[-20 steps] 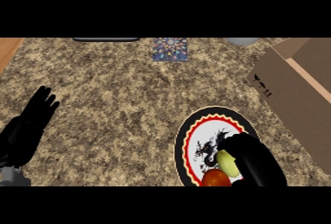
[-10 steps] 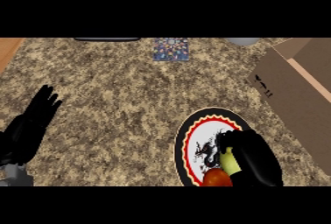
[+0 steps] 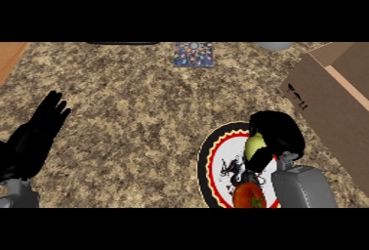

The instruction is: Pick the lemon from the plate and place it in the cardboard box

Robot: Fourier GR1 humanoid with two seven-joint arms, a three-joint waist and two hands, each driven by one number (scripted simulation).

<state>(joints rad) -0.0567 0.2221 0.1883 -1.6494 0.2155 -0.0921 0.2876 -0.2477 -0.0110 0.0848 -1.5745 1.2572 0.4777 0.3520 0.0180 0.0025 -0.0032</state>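
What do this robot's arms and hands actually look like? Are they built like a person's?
Roughly, yes. Each arm ends in a matte black hand with slim fingers and a thumb, much like a dark glove. The left hand shows this shape plainly. The right hand looks bulkier and rounded. Behind each sits a smooth, boxy grey forearm; the right forearm shows best. No cables, sleeves or markings show.

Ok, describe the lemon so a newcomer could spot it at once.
Find the round plate with the red-and-black rim on the granite counter, just left of the cardboard box. Over its upper right part, the right hand curls round the lemon: yellow-green and oval, unlike the red tomato below it.
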